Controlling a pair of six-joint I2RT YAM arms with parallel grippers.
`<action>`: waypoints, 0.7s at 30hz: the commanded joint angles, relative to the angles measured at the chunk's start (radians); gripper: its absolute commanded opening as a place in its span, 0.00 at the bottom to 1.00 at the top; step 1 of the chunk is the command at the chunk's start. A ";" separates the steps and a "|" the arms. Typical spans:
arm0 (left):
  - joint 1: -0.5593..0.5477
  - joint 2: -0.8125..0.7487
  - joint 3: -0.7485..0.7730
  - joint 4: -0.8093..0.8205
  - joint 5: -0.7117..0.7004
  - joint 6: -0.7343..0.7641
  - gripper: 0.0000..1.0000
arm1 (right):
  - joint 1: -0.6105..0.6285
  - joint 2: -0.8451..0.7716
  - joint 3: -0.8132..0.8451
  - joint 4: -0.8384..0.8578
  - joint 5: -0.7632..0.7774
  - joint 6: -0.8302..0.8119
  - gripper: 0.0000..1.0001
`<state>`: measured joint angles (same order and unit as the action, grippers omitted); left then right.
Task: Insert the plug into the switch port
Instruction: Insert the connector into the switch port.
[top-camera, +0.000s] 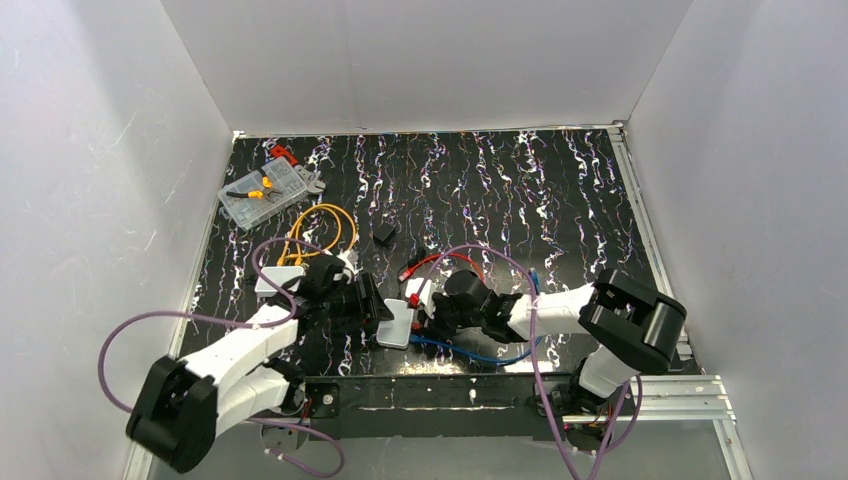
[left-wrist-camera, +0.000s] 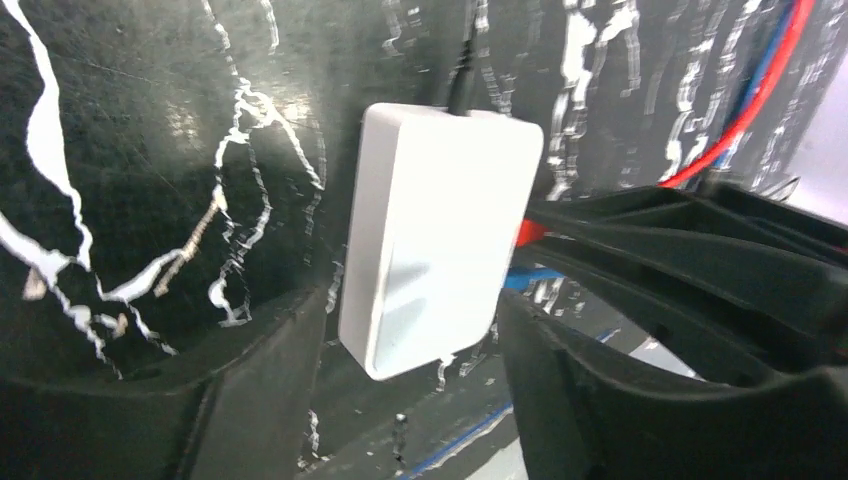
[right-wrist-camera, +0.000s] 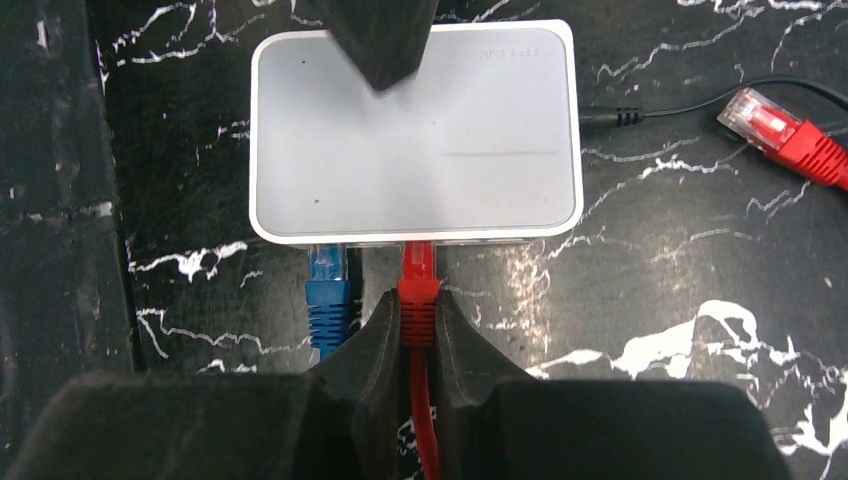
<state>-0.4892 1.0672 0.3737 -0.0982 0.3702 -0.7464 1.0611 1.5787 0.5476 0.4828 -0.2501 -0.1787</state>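
The switch is a pale grey-white flat box lying on the black marbled table. Its ports are in the edge facing my right wrist camera. My right gripper is shut on the red plug, whose front end meets the switch port in that edge. A blue plug sits in the neighbouring port on the left. My left gripper is open and drawing back above the switch. One of its fingertips hovers over its top.
A loose second red plug and a thin black cable lie right of the switch. A smaller white box, a yellow cable and a clear parts case are at the left. White walls ring the table.
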 joint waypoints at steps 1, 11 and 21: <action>-0.012 -0.169 0.149 -0.262 -0.116 0.026 0.67 | 0.004 -0.059 0.005 -0.113 0.066 0.021 0.01; -0.010 -0.285 0.275 -0.456 -0.226 0.061 0.93 | -0.023 -0.124 -0.044 -0.163 0.225 0.077 0.01; -0.010 -0.338 0.372 -0.555 -0.269 0.100 0.98 | -0.117 -0.112 -0.004 -0.203 0.330 0.142 0.01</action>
<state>-0.4988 0.7521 0.6891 -0.5770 0.1406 -0.6830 0.9844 1.4651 0.5148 0.3439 -0.0097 -0.0769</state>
